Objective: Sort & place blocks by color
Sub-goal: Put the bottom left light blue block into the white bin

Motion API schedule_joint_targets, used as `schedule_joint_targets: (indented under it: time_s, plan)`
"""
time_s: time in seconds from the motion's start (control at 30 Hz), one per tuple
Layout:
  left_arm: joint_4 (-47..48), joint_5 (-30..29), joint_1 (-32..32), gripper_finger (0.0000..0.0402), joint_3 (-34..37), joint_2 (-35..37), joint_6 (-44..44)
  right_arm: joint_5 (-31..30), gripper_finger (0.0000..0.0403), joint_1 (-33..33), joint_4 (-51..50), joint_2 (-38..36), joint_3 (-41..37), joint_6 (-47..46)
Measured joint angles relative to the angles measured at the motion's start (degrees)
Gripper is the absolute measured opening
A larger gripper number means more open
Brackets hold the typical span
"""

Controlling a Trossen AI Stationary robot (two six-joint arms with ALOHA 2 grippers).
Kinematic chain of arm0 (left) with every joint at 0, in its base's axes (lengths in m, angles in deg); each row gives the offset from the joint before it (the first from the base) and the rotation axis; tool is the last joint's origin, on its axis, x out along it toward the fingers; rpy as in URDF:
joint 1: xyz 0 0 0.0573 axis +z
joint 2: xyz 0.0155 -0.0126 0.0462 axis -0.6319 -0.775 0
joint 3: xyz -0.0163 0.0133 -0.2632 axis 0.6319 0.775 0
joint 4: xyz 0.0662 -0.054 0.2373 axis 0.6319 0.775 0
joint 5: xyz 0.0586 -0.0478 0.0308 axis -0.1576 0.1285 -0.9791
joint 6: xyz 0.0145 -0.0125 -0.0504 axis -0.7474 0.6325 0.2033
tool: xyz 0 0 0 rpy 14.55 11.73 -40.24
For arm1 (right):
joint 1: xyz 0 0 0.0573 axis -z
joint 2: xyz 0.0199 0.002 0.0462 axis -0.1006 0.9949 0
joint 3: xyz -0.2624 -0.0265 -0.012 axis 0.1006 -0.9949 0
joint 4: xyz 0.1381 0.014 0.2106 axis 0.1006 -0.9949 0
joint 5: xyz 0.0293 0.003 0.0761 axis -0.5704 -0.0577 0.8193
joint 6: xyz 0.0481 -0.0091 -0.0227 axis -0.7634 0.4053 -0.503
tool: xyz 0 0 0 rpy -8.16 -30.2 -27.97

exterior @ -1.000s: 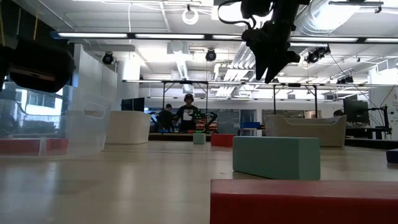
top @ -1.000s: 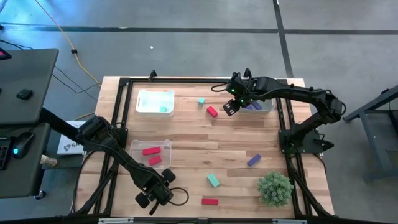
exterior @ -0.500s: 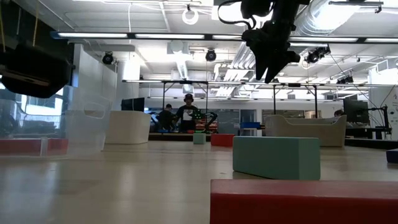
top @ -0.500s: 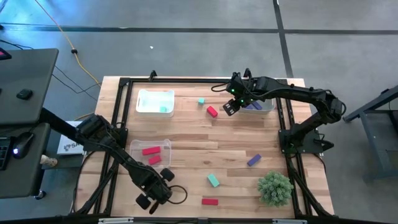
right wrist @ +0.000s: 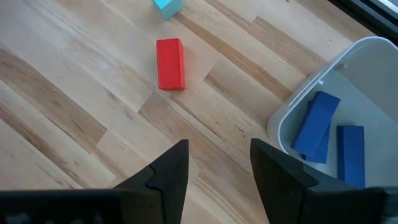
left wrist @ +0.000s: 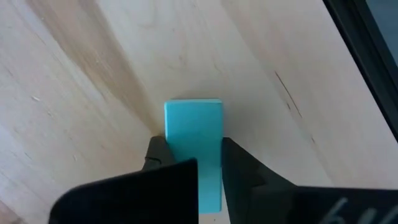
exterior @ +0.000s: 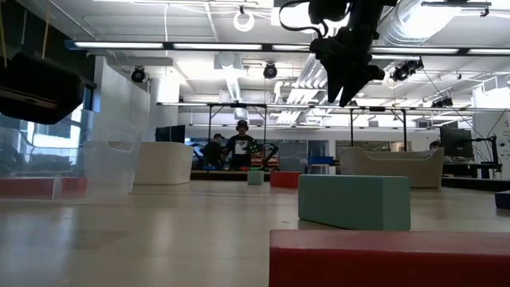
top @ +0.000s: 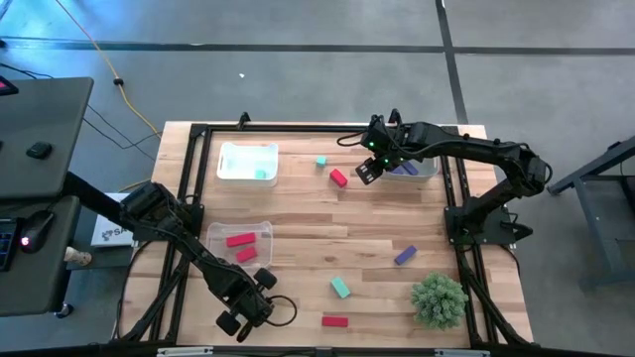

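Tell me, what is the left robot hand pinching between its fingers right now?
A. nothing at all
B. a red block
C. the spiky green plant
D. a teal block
D: in the left wrist view the left gripper has its two dark fingers closed on either side of a teal block on the wooden table.

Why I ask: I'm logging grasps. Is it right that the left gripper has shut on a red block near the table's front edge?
Not quite: the left gripper has shut on a teal block, not a red one, as the left wrist view shows. It is near the table's front edge.
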Motion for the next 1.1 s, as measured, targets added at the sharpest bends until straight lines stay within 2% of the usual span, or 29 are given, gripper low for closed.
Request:
schedule_joint_targets:
  time_s: [0.47,0.73,1.1]
  plan:
    - [-0.50,-0.79,0.15,0.0000,0.31,2.18,-0.86,0.06,0.0161,0.00,0.00,0.00,0.00,0.00]
    - [1.20,-0.95,0.09,0.0000,-2.95,2.35,-2.42,0.37,0.0161,0.00,-0.02,0.00,0.00,0.00]
    - [10.83,-5.31,2.80,0.0000,-8.24,2.49,-8.89,0.98,0.0161,0.02,-0.07,0.00,0.00,0.00]
